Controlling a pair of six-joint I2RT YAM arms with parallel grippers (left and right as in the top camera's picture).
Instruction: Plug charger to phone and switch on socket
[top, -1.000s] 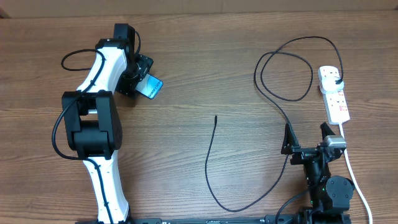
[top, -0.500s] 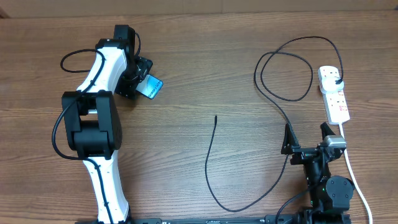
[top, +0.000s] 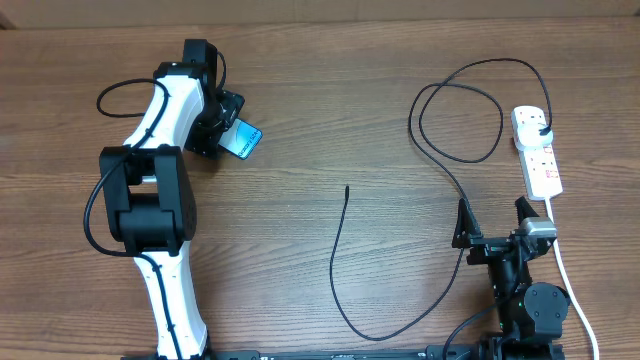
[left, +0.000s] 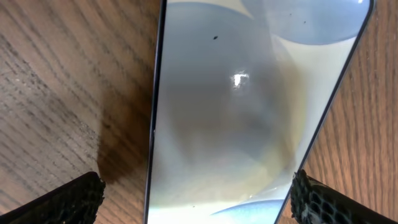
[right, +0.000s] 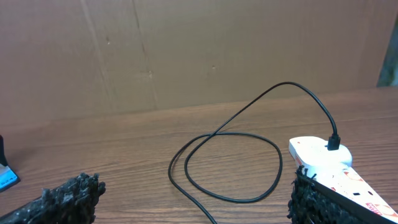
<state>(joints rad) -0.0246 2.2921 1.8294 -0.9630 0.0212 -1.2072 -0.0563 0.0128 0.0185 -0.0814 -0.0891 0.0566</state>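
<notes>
The step in hand looks like securing the phone (top: 241, 139): the left gripper (top: 222, 126) hangs right over it with both fingers (left: 62, 202) spread wide, one off each long edge and neither pressing the glass, so nothing is gripped yet. The phone lies flat on the table (top: 330, 80), screen up, tilted a little against the wood grain. The charger (top: 335, 262) runs well away from the phone; its connector tip (top: 346, 190) is the part nearest the phone and lies loose on bare wood, while its plug (top: 541, 133) appears already seated in the socket (top: 541, 162), the thing farthest from the phone. The right gripper (top: 492, 222) waits far from the phone, just beside the socket's white cord, jaws fully apart and empty. Next the left fingers should probably close squarely on the phone's edges without skidding it, so the tip can be brought to its port; which end carries the port cannot be told. Between phone and tip the wood is bare, giving free room; the cable's loop near the socket is the likeliest snag
</notes>
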